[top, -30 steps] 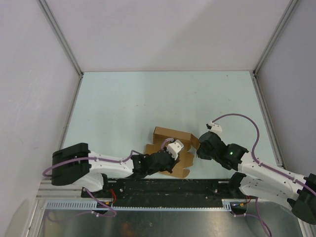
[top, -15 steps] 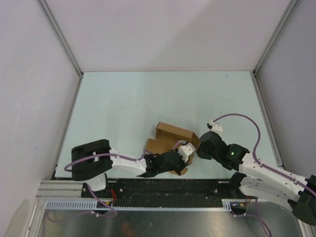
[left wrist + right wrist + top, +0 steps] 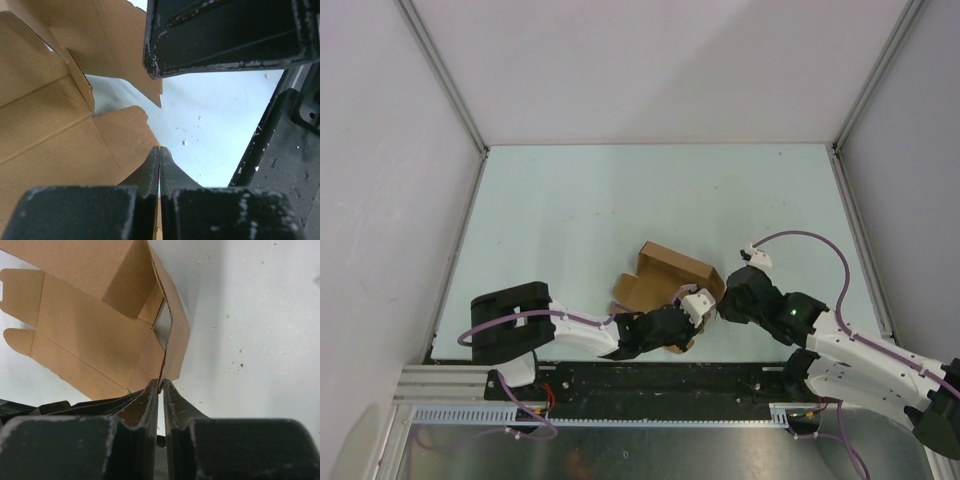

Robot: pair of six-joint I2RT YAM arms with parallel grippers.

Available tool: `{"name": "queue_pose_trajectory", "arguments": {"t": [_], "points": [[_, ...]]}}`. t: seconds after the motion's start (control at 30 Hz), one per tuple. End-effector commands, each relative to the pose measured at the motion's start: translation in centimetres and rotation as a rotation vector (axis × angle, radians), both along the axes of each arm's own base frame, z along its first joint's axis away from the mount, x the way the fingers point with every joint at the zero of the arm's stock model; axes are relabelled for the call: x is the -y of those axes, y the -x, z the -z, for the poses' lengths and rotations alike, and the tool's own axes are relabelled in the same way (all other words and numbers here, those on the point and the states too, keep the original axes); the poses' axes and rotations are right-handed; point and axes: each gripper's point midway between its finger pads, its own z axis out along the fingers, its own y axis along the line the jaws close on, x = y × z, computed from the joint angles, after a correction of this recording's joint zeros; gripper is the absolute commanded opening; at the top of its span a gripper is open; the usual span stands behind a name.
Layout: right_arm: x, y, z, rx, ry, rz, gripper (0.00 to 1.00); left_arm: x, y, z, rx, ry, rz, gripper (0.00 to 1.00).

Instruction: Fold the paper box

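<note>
The paper box [image 3: 665, 268], a brown cardboard die-cut sheet partly raised into walls, lies near the table's front edge between both arms. My left gripper [image 3: 700, 312] is at its near right corner. In the left wrist view the left gripper [image 3: 159, 150] is shut, with nothing pinched between the fingers. My right gripper [image 3: 721, 298] meets the box's right side. In the right wrist view the right gripper [image 3: 161, 383] is closed on the lower corner of an upright side wall of the paper box [image 3: 85, 320].
The pale green table [image 3: 620, 200] is enclosed by white walls at the back and on both sides. A black mounting rail [image 3: 660, 378] runs along the near edge. The right arm's black body [image 3: 225, 35] hangs close above the left gripper.
The left arm has swung to the right, toward the right gripper. The box has turned and tilted, with its left flaps lifted. The right arm has barely moved.
</note>
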Motion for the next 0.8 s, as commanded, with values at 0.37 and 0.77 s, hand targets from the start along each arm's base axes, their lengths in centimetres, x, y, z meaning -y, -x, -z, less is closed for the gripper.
{"name": "queue_pose_trajectory", "arguments": {"t": [0.37, 0.77], "points": [[-1.2, -1.1, -2.0, 0.042, -0.062, 0.000, 0.12, -2.7, -2.1, 2.5, 0.005, -0.023, -0.131, 0.00], [-0.4, -1.5, -1.6, 0.041, -0.035, 0.010, 0.12, -3.1, -1.6, -3.7, 0.039, 0.128, -0.100, 0.00]]}}
